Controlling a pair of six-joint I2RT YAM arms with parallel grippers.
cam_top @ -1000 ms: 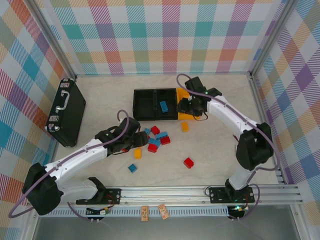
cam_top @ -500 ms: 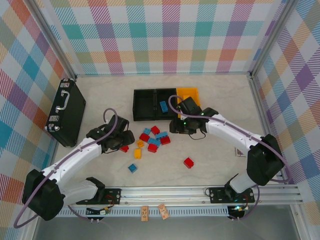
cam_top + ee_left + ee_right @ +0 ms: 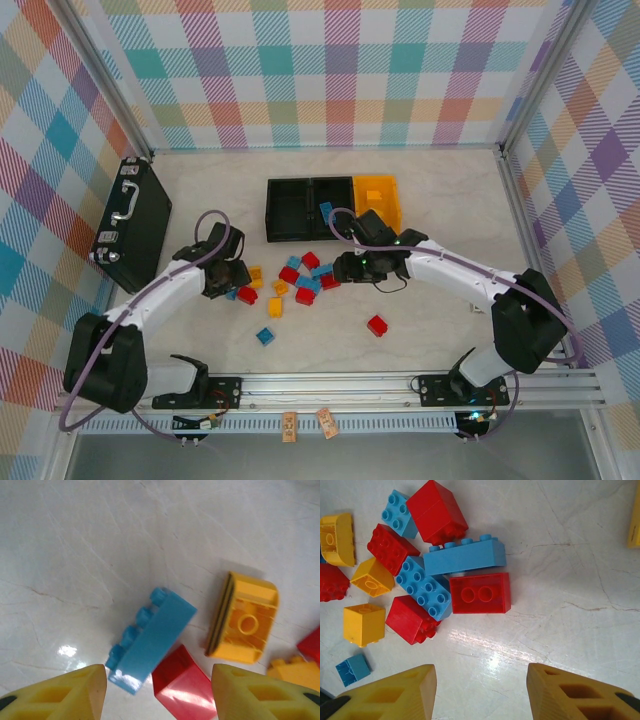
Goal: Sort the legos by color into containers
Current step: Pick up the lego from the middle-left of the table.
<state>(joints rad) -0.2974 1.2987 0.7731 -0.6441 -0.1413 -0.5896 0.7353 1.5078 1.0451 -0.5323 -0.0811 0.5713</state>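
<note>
While low over the worktop (image 3: pixel 100 540) with left and right jaws parted and empty, lined up on a blue lego (image 3: pixel 150 640) and mixed pile (image 3: pixel 427 592) for pickup.

Red, blue and yellow legos (image 3: pixel 310 261) loose in a cluster near three joined containers (image 3: pixel 288 212), two black, one yellow.

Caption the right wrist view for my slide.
Open right tool poised beside a cluster of red, blue and yellow-orange legos on the table.
</note>
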